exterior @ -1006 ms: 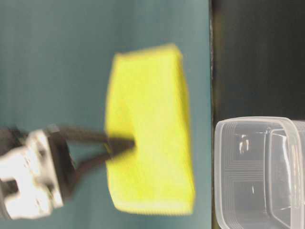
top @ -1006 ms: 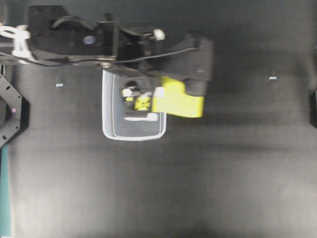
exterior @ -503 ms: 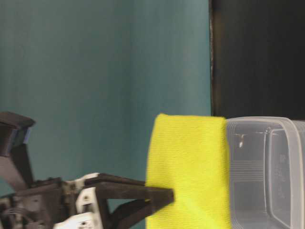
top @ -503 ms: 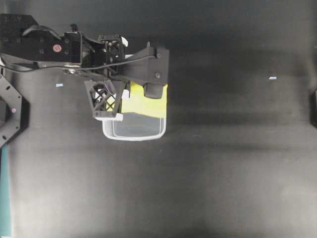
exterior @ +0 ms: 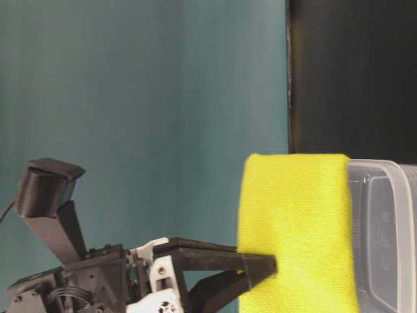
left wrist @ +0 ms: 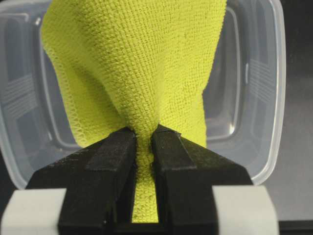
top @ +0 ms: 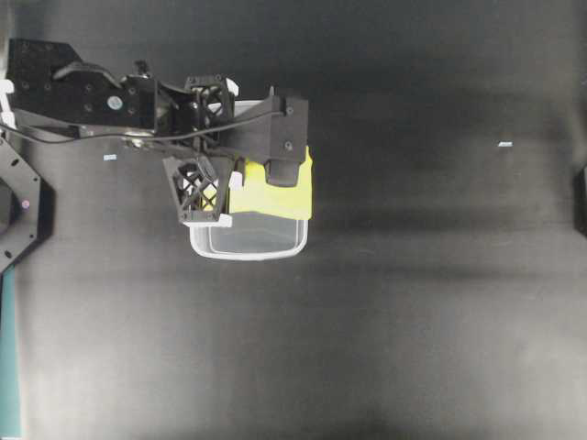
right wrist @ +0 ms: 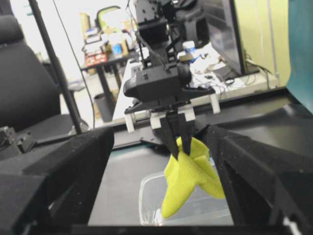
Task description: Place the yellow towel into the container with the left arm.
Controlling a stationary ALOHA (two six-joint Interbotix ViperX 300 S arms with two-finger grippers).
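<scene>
Towel [left wrist: 146,73] hanging lengthwise from pincer [left wrist: 143,147]

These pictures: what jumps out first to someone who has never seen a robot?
The yellow towel, pinched between the black fingers of the left gripper and hanging over the clear container. From overhead, the left arm reaches across a dark table to that spot.

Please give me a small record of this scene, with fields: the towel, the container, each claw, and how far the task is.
towel: yellow towel, pinched, hanging above the tub
container: clear container on the black table, nothing visible inside
left claw: left claw shut on the towel's bunched end
right claw: right claw open, away from the tub
task: towel not yet released
</scene>
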